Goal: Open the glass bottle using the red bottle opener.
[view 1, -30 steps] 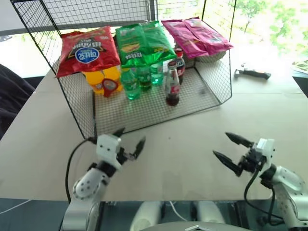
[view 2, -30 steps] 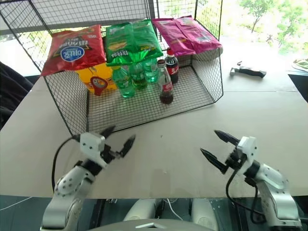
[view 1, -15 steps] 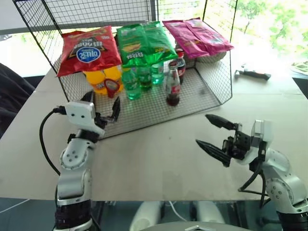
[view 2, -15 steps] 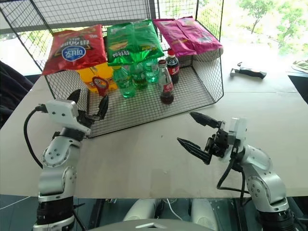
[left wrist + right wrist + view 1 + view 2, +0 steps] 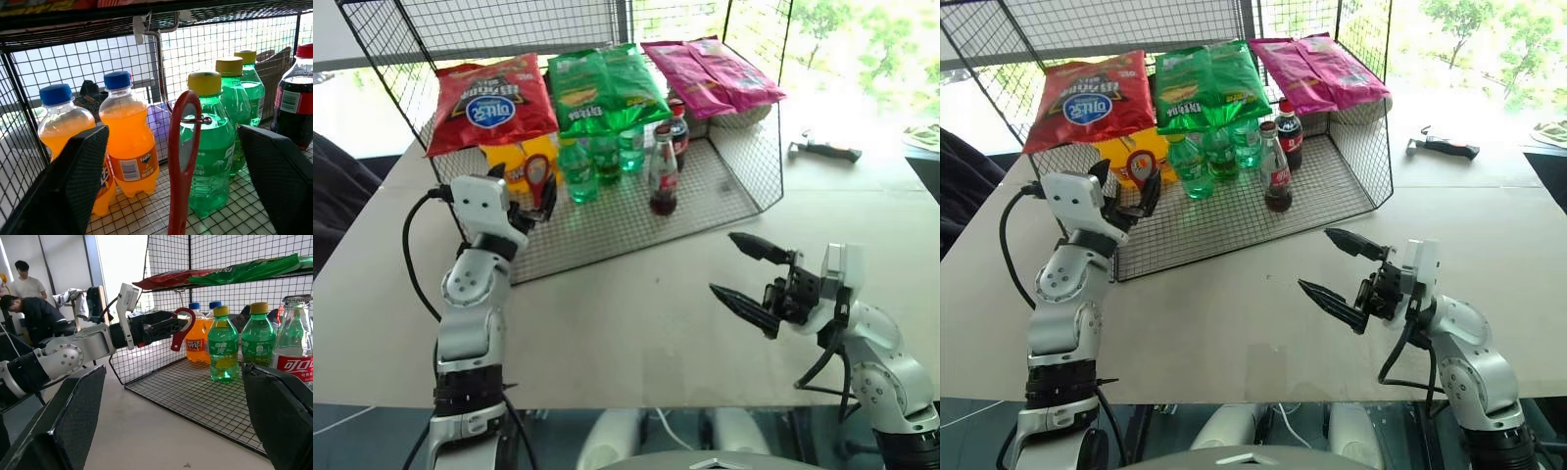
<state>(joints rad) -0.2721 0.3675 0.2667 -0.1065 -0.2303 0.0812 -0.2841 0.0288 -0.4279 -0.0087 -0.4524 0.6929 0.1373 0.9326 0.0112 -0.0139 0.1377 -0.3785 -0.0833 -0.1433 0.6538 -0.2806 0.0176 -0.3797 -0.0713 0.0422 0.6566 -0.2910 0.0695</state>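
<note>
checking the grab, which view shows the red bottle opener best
The left wrist view: the red bottle opener hangs from a hook, big and centred between the left gripper's fingers. The right wrist view shows it side-on. In the eye views it is small, beside the orange bottles.

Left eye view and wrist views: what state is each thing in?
red bottle opener: hanging from a hook, between the left gripper's fingers, not clamped
glass bottle: upright, capped
left gripper: open
right gripper: open, empty
green bottles: upright, capped
orange bottles: upright, capped
</note>
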